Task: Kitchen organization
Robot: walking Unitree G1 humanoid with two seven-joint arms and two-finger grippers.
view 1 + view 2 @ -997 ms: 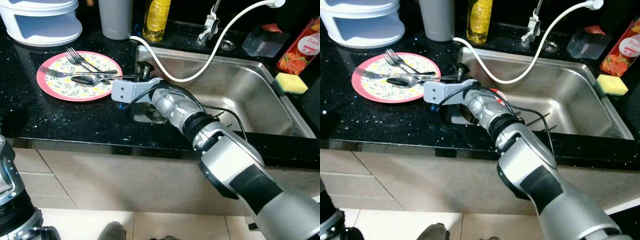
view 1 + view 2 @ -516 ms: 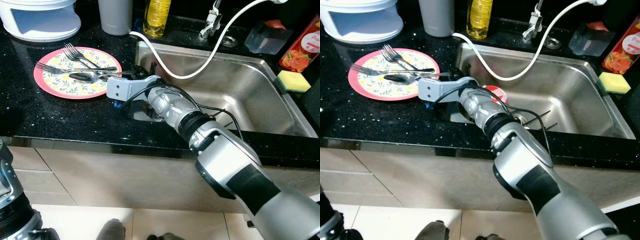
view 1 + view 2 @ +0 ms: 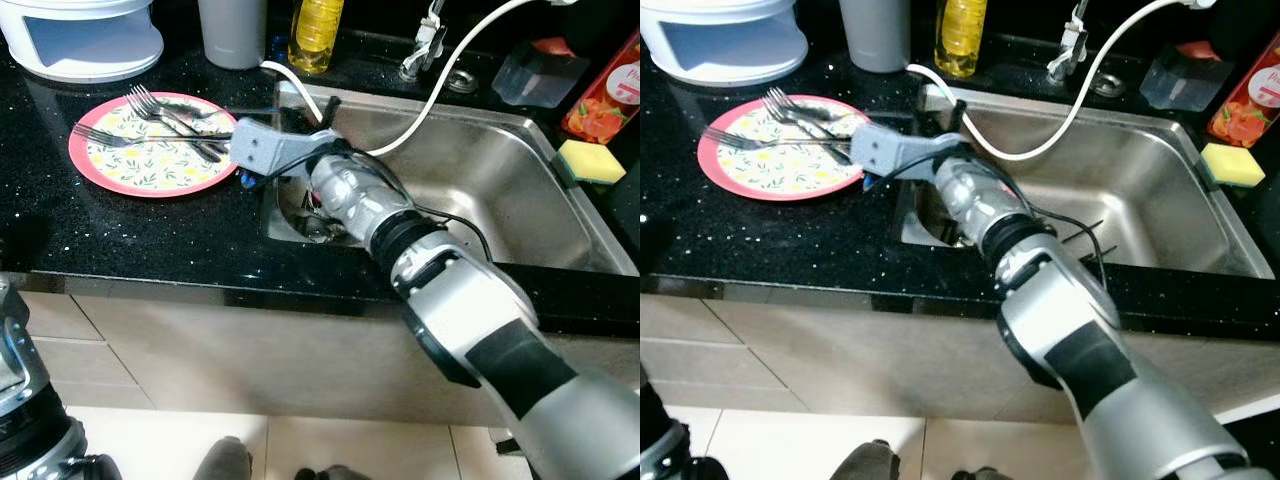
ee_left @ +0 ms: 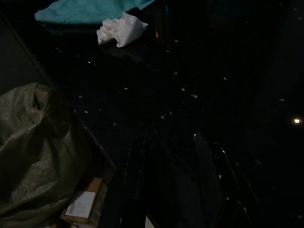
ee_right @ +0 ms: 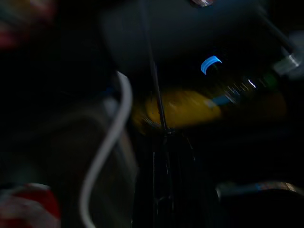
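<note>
Three forks (image 3: 165,108) remaining on pink plate (image 3: 100,165); right gripper (image 5: 164,142) pinched on thin utensil handle over sink (image 3: 520,190). Could snag white hose (image 3: 440,85), dropping it.

Counter: black speckled stone countertop (image 3: 120,230), glossy, running left of and in front of the sink.
Sink: stainless steel basin (image 3: 500,190) set into the counter, brightly lit.
Cabinet front: pale beige panels (image 3: 250,360) below the counter edge.
Floor: light tiles (image 3: 330,450) with thin grout lines.
Light: bright over the sink and counter, dark along the back.
</note>
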